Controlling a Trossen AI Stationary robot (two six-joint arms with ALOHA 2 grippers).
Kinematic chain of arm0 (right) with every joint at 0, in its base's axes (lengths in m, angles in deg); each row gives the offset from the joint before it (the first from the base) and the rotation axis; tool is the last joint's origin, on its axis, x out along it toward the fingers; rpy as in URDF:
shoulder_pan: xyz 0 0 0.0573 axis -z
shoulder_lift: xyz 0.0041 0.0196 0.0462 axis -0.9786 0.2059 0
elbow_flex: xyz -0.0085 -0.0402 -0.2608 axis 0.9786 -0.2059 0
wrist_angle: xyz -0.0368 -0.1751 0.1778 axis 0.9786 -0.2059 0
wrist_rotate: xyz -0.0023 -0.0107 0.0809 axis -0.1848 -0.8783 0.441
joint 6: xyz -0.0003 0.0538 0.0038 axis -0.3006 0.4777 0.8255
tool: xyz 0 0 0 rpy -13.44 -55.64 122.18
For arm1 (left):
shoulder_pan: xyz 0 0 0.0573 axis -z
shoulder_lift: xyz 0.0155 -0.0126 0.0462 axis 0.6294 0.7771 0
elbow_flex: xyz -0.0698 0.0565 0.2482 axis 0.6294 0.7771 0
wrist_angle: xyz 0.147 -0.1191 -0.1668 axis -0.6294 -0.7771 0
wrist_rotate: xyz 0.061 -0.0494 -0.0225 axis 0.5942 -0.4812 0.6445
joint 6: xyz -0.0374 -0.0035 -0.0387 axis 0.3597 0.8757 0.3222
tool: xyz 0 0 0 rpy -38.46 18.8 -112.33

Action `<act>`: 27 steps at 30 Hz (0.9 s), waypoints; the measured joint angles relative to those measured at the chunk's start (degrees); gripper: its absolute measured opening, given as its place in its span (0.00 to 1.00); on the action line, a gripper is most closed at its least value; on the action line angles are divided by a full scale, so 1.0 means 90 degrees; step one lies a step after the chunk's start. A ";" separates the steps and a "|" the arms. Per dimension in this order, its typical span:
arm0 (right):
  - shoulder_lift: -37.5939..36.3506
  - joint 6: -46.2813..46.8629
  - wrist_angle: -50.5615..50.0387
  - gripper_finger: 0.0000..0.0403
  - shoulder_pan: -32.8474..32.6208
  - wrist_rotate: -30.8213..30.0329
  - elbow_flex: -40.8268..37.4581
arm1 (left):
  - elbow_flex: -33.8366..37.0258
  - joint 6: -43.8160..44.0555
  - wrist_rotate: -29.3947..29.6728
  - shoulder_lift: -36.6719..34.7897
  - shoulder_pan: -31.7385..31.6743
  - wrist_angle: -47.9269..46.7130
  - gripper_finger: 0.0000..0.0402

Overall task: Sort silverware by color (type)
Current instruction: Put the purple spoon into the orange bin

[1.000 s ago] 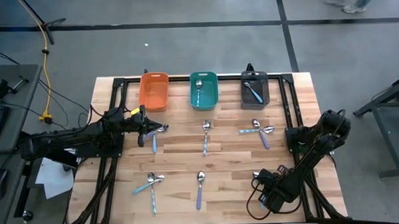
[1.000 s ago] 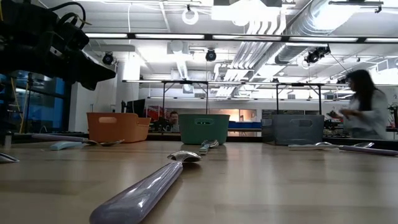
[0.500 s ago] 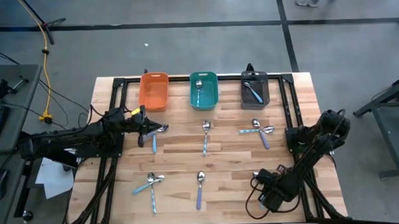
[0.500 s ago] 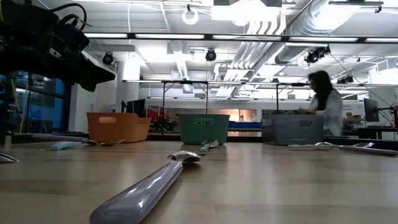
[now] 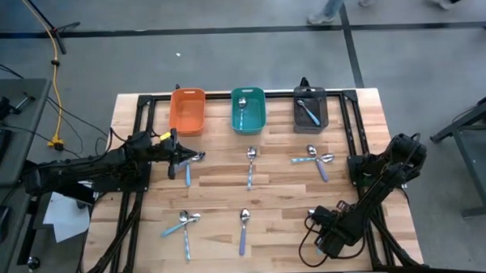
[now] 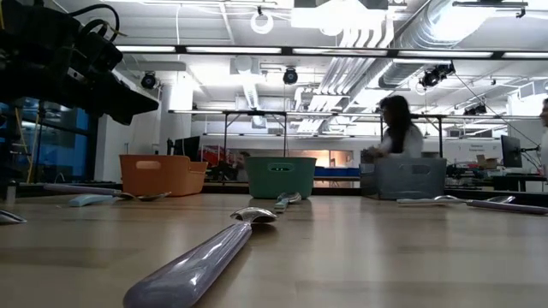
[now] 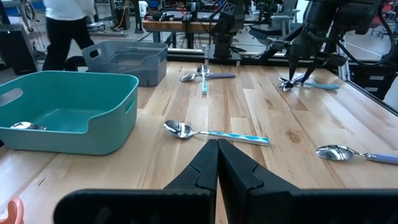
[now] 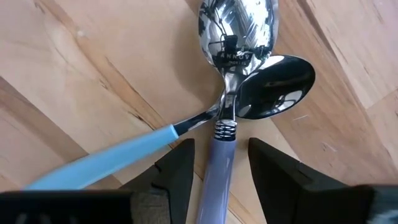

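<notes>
- Compared with one second ago, the arms and the spoons on the table have not moved. Only the people behind the table changed place: in the low view a person now stands behind the grey bin.
- The right gripper is at the near right part of the table, low over two crossed spoons. Its fingers are partly open, one on each side of the purple-handled spoon, and they hold nothing.
- This spoon lies between the fingers with its bowl pointing away from the gripper. The light blue-handled spoon crosses it at the neck, and the two bowls touch.
- The left gripper is fully closed and empty, above the table near the orange bin.
- In front of it a spoon with a blue-striped handle lies flat, beside the teal bin.
- Other spoons lie spread over the table, and one lies in the teal bin.
</notes>
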 joint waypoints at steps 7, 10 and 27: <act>0.0002 -0.0025 0.0005 0.36 0.0000 0.0006 -0.0002 | 0.0000 -0.0002 0.0000 0.0000 0.0000 -0.0002 0.00; 0.0002 -0.0024 0.0007 0.36 0.0000 0.0006 -0.0002 | 0.0000 -0.0002 0.0000 0.0000 0.0000 -0.0002 0.00; -0.0001 -0.0357 -0.0005 0.02 -0.0002 -0.0014 0.0007 | 0.0002 -0.0002 0.0000 0.0000 0.0000 -0.0051 0.00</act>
